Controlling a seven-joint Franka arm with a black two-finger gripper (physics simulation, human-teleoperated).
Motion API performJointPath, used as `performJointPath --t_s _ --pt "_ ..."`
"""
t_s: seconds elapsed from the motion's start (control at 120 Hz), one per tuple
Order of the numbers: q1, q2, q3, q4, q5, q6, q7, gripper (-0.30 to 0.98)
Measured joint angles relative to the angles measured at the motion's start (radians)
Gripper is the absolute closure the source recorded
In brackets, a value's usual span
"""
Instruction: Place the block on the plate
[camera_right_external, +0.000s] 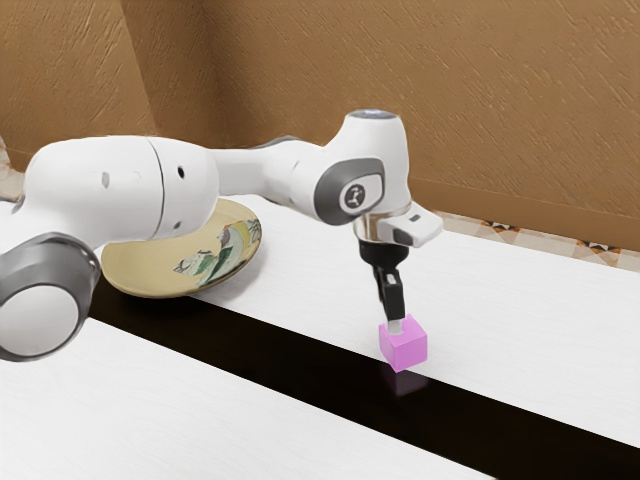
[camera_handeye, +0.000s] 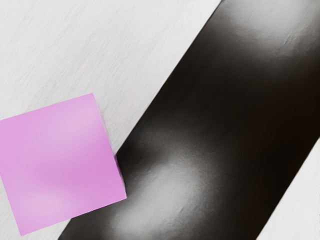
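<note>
The gripper (camera_right_external: 395, 325) points down at the pink block (camera_right_external: 403, 345) in the exterior view, its lower end overlapping the block's top area. Whether it touches the block cannot be made out. The block sits by the edge of the dark strip. In the wrist view the same block (camera_handeye: 61, 162) lies partly over the boundary between white surface and dark strip. A shallow yellowish plate (camera_right_external: 150, 268) with a painted design stands toward the exterior view's left, well apart from the block and partly behind the arm.
The white table (camera_right_external: 520, 310) is crossed by a glossy dark strip (camera_right_external: 290, 367) that runs diagonally past the plate and block. A brown textured wall (camera_right_external: 500, 100) rises behind the table. The arm's links extend above and in front of the plate.
</note>
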Motion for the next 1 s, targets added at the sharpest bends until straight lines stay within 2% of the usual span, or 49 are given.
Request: performJointPath --t_s 0.142,0.367,1.0 --pt "0.005 0.053 0.001 -0.01 -0.03 0.086 -0.031 0.0" --pt "0.014 0.126 0.027 0.037 -0.039 0.165 -0.068 0.0" --pt "0.021 0.26 0.025 0.113 -0.048 0.207 -0.12 0.01"
